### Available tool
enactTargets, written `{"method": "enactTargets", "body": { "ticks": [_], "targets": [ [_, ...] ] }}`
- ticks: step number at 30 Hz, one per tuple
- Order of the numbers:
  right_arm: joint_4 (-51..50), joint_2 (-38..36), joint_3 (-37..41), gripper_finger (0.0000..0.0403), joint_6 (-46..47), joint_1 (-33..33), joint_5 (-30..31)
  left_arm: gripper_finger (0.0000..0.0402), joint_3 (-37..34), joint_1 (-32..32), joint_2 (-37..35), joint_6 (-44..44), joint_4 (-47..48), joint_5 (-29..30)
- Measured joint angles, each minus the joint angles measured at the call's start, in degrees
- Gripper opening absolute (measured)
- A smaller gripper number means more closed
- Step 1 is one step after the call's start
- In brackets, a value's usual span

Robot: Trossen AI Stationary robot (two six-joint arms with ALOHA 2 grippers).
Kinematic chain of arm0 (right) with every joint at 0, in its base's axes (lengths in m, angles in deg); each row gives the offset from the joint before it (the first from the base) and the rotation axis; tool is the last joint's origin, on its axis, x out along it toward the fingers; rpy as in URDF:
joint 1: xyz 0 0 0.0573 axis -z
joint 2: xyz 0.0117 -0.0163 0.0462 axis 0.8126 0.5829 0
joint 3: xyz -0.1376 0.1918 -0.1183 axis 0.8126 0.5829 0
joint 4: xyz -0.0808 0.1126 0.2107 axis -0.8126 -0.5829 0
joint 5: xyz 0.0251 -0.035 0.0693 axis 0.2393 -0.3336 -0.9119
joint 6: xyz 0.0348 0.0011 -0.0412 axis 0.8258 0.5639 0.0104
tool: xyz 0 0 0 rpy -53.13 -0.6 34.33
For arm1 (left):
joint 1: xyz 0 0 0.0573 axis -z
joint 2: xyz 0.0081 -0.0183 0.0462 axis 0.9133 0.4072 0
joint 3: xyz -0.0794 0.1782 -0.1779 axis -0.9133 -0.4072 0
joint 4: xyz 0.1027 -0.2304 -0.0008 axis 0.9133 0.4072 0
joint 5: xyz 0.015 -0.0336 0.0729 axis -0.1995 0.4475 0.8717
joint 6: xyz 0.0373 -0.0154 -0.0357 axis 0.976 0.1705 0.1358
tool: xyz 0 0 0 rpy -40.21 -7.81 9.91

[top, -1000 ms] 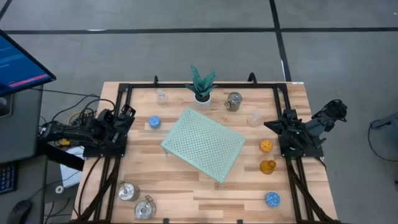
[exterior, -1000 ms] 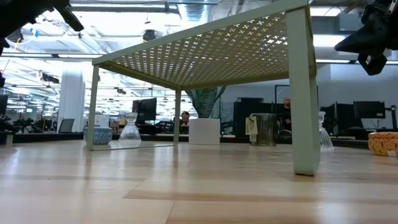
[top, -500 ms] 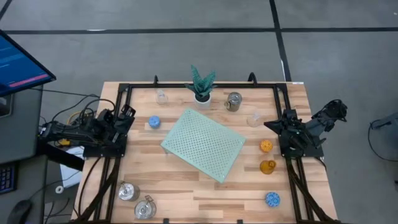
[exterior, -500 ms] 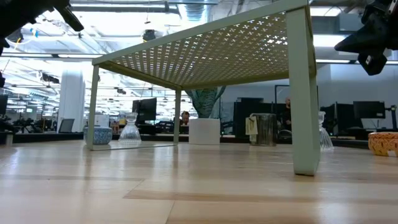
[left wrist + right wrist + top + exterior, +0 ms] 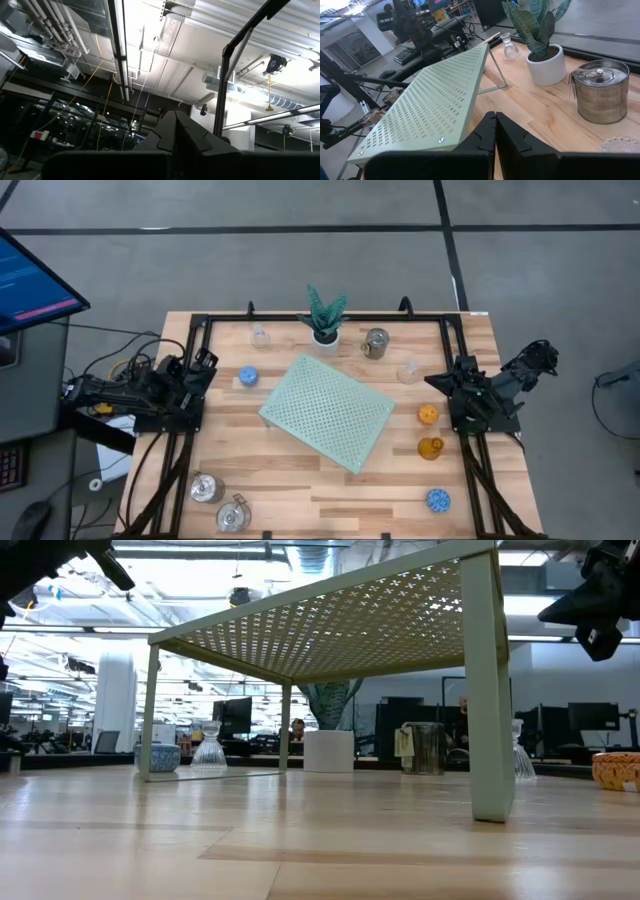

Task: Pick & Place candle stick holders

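both arms parked at the table sides, nothing held. left gripper [image 5: 207, 363] at the left edge, fingers pressed together, tilted up: its wrist view shows only ceiling pipes and lights past the closed tips [image 5: 176, 131]. right gripper [image 5: 436, 383] at the right edge, fingers also pressed together, empty, facing across the table; closed tips seen in its wrist view [image 5: 495, 131].

pale green perforated mat [image 5: 328, 411] sits mid-table, raised on thin legs, turned at an angle. plant in white pot [image 5: 325, 317] at the far edge, centre.

candle stick holders and lidded containers spread around the mat, none on it:
- clear glass holder [image 5: 260, 335] far edge, left of the plant
- silver metal canister [image 5: 376, 342] far edge, right of the plant; in right wrist view it has a lid knob [image 5: 598, 98]
- clear glass holder [image 5: 409, 370] just beside the right gripper
- blue bumpy holder [image 5: 248, 377] left of the mat, near the left gripper
- orange holder [image 5: 428, 414] right of the mat
- amber glass holder [image 5: 431, 447] just nearer than the orange one
- blue bumpy holder [image 5: 437, 500] near right corner
- two lidded clasp jars near left corner, close together

low view: mat legs, blue holder [image 5: 158, 757] and glass holder [image 5: 208, 749] beyond it.
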Motion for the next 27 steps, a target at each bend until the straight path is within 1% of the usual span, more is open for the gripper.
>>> {"method": "enactTargets", "body": {
  "ticks": [23, 27],
  "targets": [
    [0.00, -0.01, 0.02, 0.0000, 0.00, 0.02, 0.00, 0.0008, 0.00, -0.02, -0.02, 0.00, -0.02, 0.05],
    [0.00, 0.00, 0.02, 0.0000, 0.00, 0.01, 0.00, 0.0008, -0.01, -0.02, 0.00, -0.01, -0.02, 3.41]
  ]
}}
